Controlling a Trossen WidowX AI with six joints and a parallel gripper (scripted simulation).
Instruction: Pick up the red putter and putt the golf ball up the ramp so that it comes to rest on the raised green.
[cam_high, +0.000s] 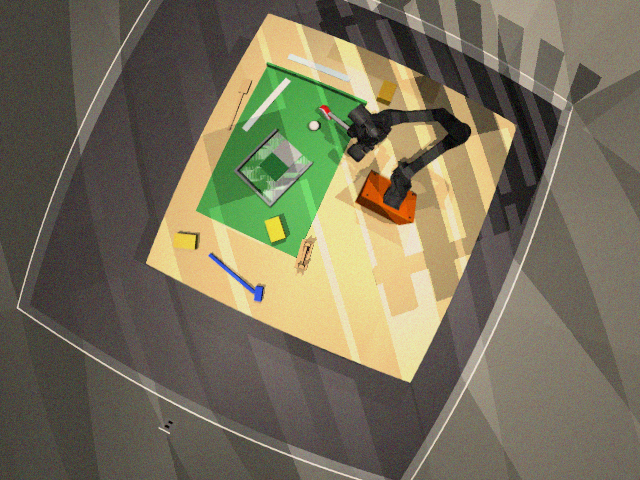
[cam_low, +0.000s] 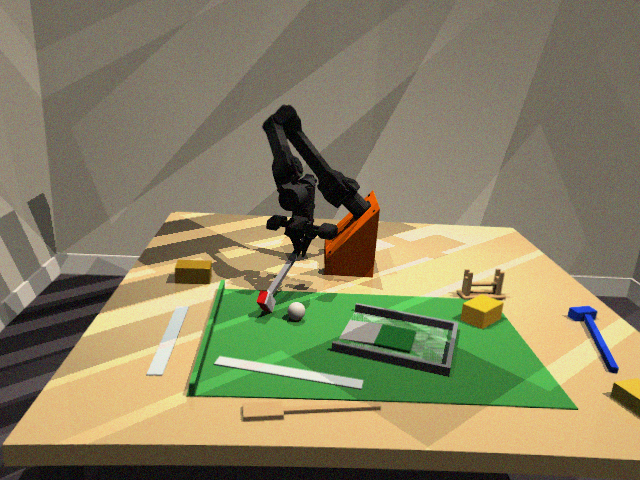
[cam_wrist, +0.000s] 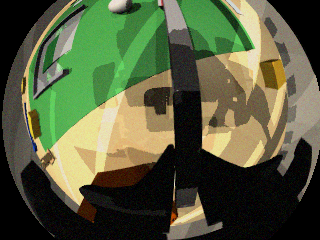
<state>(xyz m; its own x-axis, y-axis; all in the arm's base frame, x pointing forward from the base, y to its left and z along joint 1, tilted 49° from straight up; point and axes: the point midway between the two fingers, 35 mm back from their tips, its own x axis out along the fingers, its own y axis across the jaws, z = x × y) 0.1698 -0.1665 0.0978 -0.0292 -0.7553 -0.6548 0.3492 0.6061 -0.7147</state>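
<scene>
Exterior view shows your pincer (cam_low: 298, 251) clamped on the red putter (cam_low: 275, 286), head just left of the golf ball (cam_low: 296, 310), raised green (cam_low: 395, 337) farther right.

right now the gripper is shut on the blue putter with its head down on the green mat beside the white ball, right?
Not quite: the colour is wrong. The gripper is shut on the red putter, whose red head sits low on the green mat beside the white ball. The blue putter lies untouched on the table, off the mat. The exterior view shows this.
</scene>
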